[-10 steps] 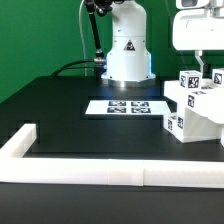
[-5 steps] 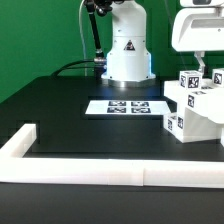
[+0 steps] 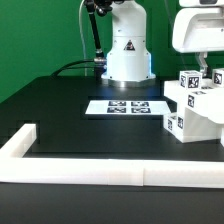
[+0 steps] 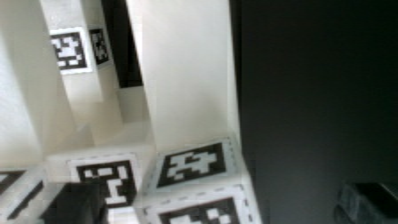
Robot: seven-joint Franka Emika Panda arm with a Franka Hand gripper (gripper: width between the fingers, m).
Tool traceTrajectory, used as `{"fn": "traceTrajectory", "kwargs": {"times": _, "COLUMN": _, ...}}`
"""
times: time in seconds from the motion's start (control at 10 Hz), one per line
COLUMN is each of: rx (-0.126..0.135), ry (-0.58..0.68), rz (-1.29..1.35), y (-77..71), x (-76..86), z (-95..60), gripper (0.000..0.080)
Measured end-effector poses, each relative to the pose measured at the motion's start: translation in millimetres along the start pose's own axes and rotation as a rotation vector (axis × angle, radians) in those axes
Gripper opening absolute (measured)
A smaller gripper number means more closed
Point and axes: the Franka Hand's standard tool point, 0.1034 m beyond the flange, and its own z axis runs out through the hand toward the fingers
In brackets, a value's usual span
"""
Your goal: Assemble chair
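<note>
We've got a green wall (image 3: 40, 30) behind a black table (image 3: 60, 115), with a white border rail (image 3: 110, 172) along its front edge

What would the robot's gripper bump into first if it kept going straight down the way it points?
Most likely the chair. The gripper hangs right above its white tagged parts, and the wrist view is filled with them. How close the fingers are is hard to tell.

Arm base (image 3: 128, 50) was glossy white, rounded, with a black triangular warning sticker on its front and a blue-lit ring at the foot. Black cables (image 3: 88, 40) ran down beside it. Wrist housing (image 3: 198, 30) was white and boxy, grey underneath.
</note>
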Motion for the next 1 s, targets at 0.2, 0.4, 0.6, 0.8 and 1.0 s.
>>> {"fn": "traceTrajectory", "kwargs": {"times": 0.2, "rx": 0.000, "ry": 0.000, "rz": 0.000, "y": -0.3, "x": -0.2, "z": 0.1, "gripper": 0.0467}}
{"fn": "traceTrajectory", "kwargs": {"times": 0.4, "rx": 0.001, "ry": 0.000, "rz": 0.011, "y": -0.4, "x": 0.0, "z": 0.0, "gripper": 0.0284}}
{"fn": "traceTrajectory", "kwargs": {"times": 0.6, "rx": 0.004, "ry": 0.000, "rz": 0.048, "y": -0.8, "x": -0.1, "z": 0.0, "gripper": 0.0284}}
{"fn": "traceTrajectory", "kwargs": {"times": 0.8, "rx": 0.007, "ry": 0.000, "rz": 0.187, "y": -1.5, "x": 0.0, "z": 0.0, "gripper": 0.0284}}
{"fn": "traceTrajectory", "kwargs": {"times": 1.0, "rx": 0.007, "ry": 0.000, "rz": 0.283, "y": -2.0, "x": 0.1, "z": -0.1, "gripper": 0.0284}}
